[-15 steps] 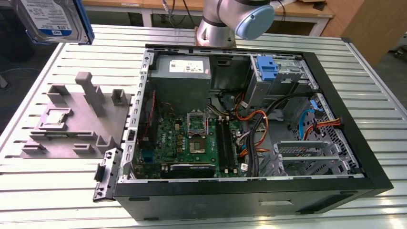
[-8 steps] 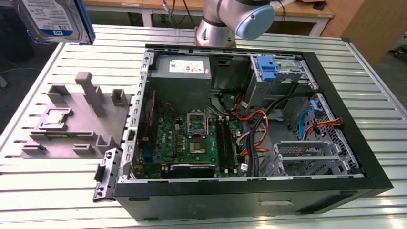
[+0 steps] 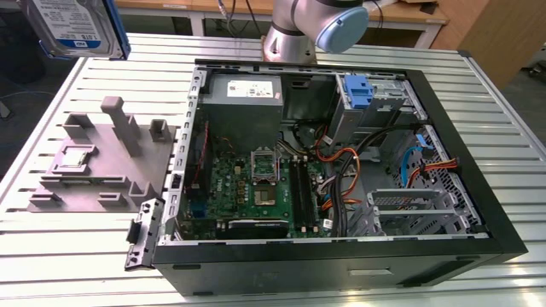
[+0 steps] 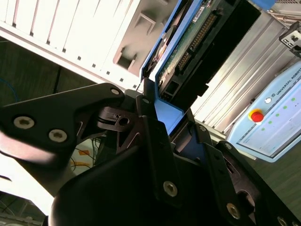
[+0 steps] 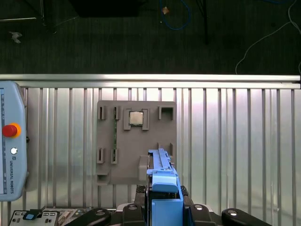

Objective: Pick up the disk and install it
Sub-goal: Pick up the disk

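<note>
High at the exterior view's upper left hangs the disk (image 3: 73, 25), its white-and-blue label facing the camera and a blue rail along its edge. It is well above the slatted table and away from the open computer case (image 3: 341, 263). In the second wrist view my gripper (image 4: 174, 123) is shut on the disk (image 4: 188, 42), whose green circuit board and blue rail show between the black fingers (image 4: 153, 136). The first wrist view looks down the disk's blue rail (image 5: 162, 181), which rises from my gripper (image 5: 163, 208) over the grey fixture below.
A grey holding fixture (image 3: 94, 185) with a small square chip (image 3: 75, 155) lies left of the case; from above it shows as fixture (image 5: 108, 136) and chip (image 5: 136, 117). A blue bracket (image 3: 360, 89) sits in the case's upper bay. A teach pendant (image 5: 9, 146) lies on the table.
</note>
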{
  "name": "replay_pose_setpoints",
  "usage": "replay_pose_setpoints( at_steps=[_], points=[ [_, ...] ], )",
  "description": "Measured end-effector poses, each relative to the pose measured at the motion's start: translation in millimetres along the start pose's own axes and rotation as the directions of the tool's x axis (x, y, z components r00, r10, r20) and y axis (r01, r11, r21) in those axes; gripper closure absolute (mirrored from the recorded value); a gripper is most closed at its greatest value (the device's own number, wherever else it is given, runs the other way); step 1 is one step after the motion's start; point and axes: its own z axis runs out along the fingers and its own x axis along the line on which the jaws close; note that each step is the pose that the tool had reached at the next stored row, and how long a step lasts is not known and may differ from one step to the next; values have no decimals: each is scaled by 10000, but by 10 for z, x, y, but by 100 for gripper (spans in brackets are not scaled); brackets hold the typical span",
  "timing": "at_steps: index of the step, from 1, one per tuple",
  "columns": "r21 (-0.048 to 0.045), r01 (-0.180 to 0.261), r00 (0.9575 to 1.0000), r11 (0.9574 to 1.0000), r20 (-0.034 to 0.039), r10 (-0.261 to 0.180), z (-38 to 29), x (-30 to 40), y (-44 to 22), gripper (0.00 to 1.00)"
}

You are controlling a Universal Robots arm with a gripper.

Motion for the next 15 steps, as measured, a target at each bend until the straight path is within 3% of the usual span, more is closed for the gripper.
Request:
replay_pose_setpoints(
  at_steps=[15],
  points=[
    [-1, 0, 10000, 10000, -1, 0, -2, -1, -99, 64]
  ],
)
